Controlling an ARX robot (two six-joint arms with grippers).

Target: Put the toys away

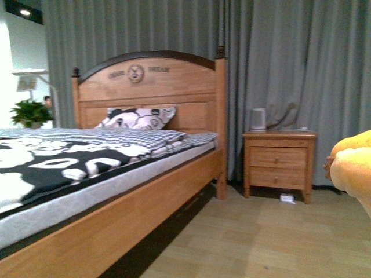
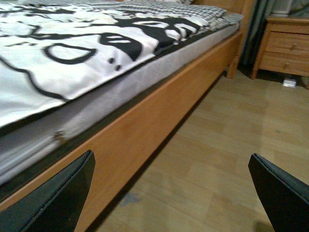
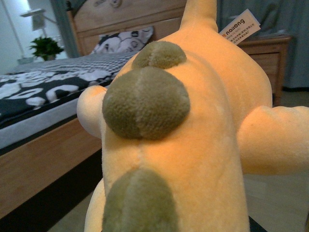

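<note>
One plush animal (image 1: 355,165) shows at the front view's right edge, right of the nightstand (image 1: 279,163). It fills the right wrist view and hides the right gripper, whose grip I cannot tell. The left gripper (image 2: 171,157) gapes empty beside the bed (image 2: 159,111).
</note>
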